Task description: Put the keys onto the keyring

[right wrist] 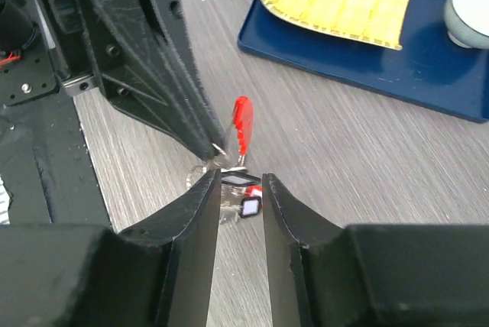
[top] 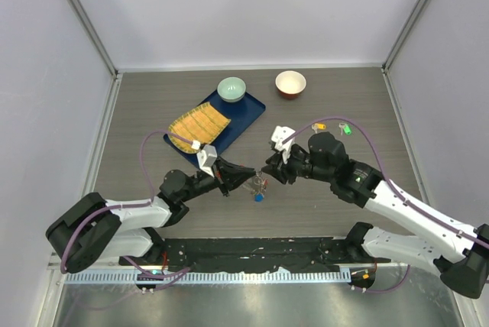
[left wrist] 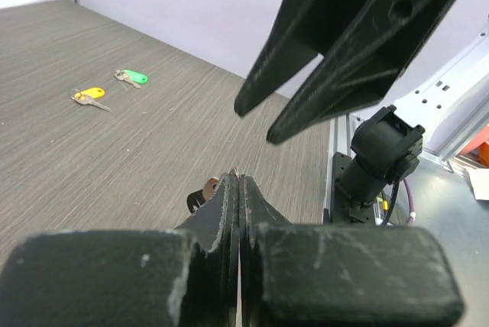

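My left gripper [top: 250,172] is shut on the silver ring of the keyring [right wrist: 221,156], which hangs above the table's middle. Its red oval loop [right wrist: 241,124] stands up behind the ring. Small red and blue tags [top: 259,196] dangle below. My right gripper [right wrist: 240,177] faces it tip to tip with its jaws open. A flat black-headed piece [right wrist: 239,180] of the bunch sits in the gap, and whether a finger touches it cannot be told. In the left wrist view my left gripper [left wrist: 238,178] shows shut. The yellow key [top: 320,125] and green key [top: 346,129] lie at the far right.
A blue tray [top: 246,117] with a yellow cloth [top: 199,128] and a pale green bowl [top: 231,89] lies behind the left gripper. A red bowl [top: 290,83] stands at the back. Grey walls close the table on three sides.
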Tool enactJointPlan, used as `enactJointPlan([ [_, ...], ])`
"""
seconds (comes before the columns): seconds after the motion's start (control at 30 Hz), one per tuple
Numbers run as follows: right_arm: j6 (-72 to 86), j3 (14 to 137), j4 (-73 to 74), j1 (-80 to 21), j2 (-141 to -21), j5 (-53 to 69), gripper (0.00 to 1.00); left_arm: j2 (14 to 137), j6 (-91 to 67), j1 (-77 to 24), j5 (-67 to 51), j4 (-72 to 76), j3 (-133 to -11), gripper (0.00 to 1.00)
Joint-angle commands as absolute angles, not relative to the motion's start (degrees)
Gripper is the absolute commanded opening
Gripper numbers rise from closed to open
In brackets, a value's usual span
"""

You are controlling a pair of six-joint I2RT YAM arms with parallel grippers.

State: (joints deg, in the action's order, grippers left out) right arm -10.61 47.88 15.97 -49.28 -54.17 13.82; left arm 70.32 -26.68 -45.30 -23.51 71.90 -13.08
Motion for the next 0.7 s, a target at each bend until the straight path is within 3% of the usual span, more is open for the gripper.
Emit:
enactJointPlan([
  [0.0,-7.2,48.2,15.6,-44.1,-52.3,15.9,0.35,68.6,-26.1,-45.5,-23.2,88.1,-13.3,0.00],
  [0.23,-8.8,48.3,13.2,-38.1,-56.6,33.8,0.36,67.4,-25.6,-45.5,-23.6,87.7,-13.1,0.00],
  [0.67,-6.9,46.4,6.1,-38.1,-59.9,40.9,0.35,66.8,-25.5,-45.5,-24.3,87.3,-13.9,0.00],
])
